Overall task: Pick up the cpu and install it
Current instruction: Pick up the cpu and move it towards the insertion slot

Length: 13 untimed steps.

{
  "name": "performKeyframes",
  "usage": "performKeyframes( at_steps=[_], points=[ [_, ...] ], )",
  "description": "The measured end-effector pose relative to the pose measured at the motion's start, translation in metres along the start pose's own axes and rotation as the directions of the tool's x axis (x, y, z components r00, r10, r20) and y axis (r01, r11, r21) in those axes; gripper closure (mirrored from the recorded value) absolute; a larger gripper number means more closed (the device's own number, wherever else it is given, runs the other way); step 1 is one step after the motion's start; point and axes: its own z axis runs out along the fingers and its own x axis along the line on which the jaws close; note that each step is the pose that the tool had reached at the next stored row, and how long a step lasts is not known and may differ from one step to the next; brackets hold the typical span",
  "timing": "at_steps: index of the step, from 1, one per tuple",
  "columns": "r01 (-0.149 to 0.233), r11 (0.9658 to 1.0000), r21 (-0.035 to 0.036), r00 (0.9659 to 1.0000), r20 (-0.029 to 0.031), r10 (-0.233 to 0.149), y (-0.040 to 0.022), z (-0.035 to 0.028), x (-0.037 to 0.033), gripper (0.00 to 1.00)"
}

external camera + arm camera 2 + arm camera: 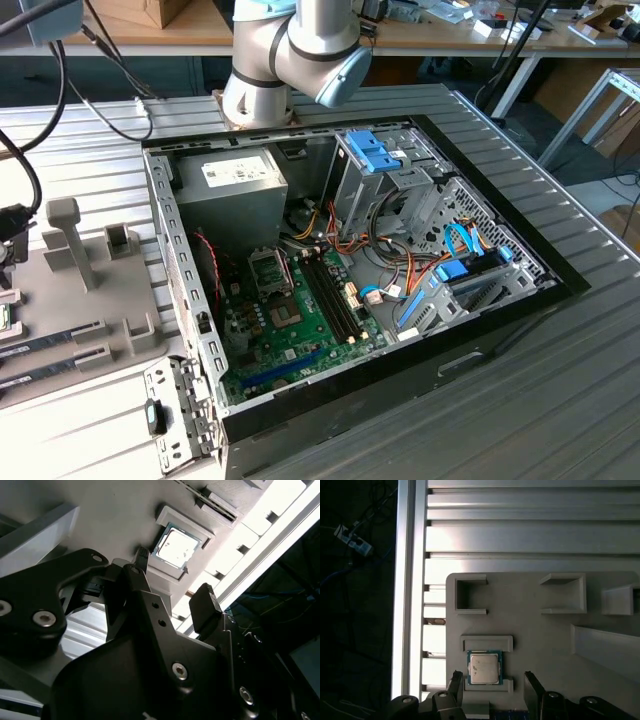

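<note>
The cpu [483, 668] is a small square chip with a silver-grey top on a green board. It lies flat in a shallow pocket of the grey holder tray [545, 630]. My gripper [492, 678] is open and hovers over it, one black finger on each side of the chip and clear of it. In the second wrist view the cpu [175, 547] sits just beyond my gripper [173, 576] with nothing between the fingers. In the exterior view the silver socket frame [270, 268] sits on the green motherboard [290, 330] inside the open computer case.
The holder tray [95, 290] stands on the ribbed metal table [560, 400] at the exterior view's left, with upright posts and long dark memory sticks [50, 342] in slots. The case [350, 260] holds a power supply, drive cages and cables. The table's edge rail [410, 590] runs beside the tray.
</note>
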Motion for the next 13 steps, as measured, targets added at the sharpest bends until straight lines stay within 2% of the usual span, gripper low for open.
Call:
performKeyframes(
  at_steps=[13],
  points=[
    [0.000, 1.0000, 0.0000, 1.0000, 0.0000, 0.000, -0.0002, 0.0056, -0.0002, 0.40]
  ],
)
